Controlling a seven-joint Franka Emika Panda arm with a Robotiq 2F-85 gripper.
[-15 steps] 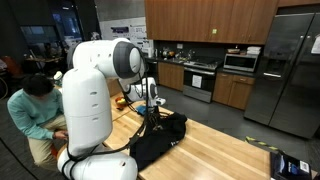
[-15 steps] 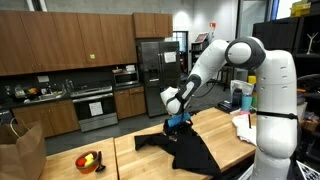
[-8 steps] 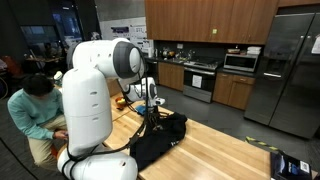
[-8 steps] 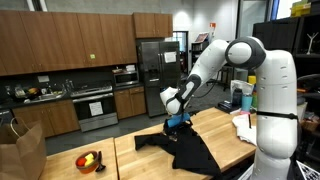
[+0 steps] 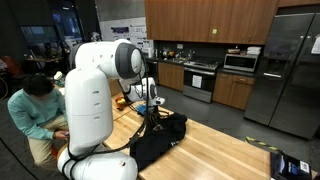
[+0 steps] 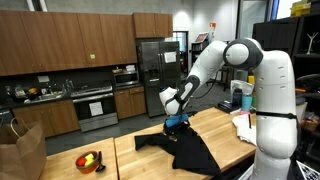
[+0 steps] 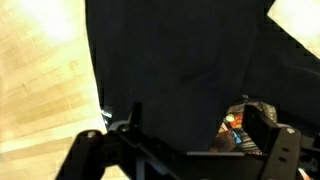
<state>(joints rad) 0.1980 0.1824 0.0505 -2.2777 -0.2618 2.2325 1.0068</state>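
Over the wooden tabletop (image 6: 140, 165) my arm reaches out from its white base: in an exterior view the upper part stands tall beside the base, the elbow bends at the top, and the forearm slopes down and away to the wrist, which turns my pincer (image 6: 177, 122) straight down. Seen from the opposite side, the bulky white shoulder fills the foreground and my pincer (image 5: 150, 112) hangs beyond it, low above the wood. Right beneath it lies a black cloth (image 6: 190, 150), crumpled and spread across the tabletop (image 5: 220, 150), with one flap running out sideways. In the wrist view the cloth (image 7: 180, 60) fills nearly everything, with pale wood (image 7: 40, 80) showing along one side and in a far corner. My pincer (image 7: 190, 112) is open, its two dark fingers (image 7: 262, 125) standing wide apart with mostly black cloth between them and nothing gripped; whether the tips touch the cloth I cannot tell. A small colourful patch shows by one finger, too blurred to name. Farther along the tabletop sits a bowl of fruit (image 6: 89, 160), well apart from the cloth, and a person in a teal shirt (image 5: 30, 110) bends near my base.
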